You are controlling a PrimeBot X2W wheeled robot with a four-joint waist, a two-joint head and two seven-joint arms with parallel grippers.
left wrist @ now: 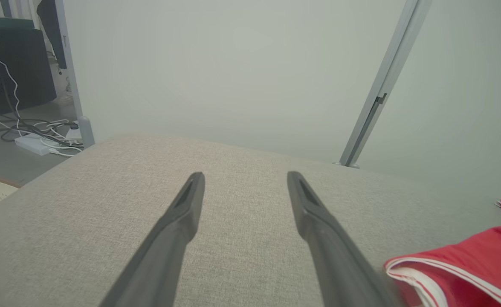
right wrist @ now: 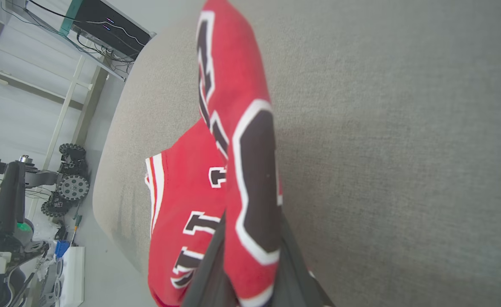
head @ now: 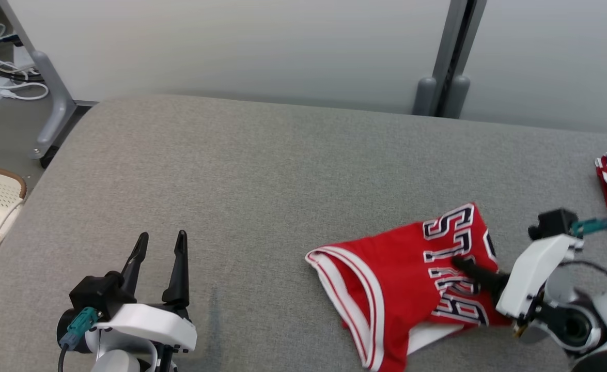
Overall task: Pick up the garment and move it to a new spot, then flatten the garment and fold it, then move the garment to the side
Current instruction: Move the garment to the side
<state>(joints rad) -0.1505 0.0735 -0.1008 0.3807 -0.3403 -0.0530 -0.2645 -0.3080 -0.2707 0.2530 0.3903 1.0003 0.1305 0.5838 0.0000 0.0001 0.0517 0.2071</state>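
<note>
Right claw (head: 461, 264) tight on 1 red garment (head: 386, 268), left claw (head: 162, 236) agape

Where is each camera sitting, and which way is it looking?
Head view: up on the robot's head, looking down at the grey fabric surface; it shows the open left gripper and the right gripper on the red jersey.
Left wrist view: on the left wrist, looking along its spread fingers, across the surface toward a pale wall.
Right wrist view: on the right wrist, looking along its fingers, which pinch a jersey fold.
Shared: all three show the jersey.
</note>
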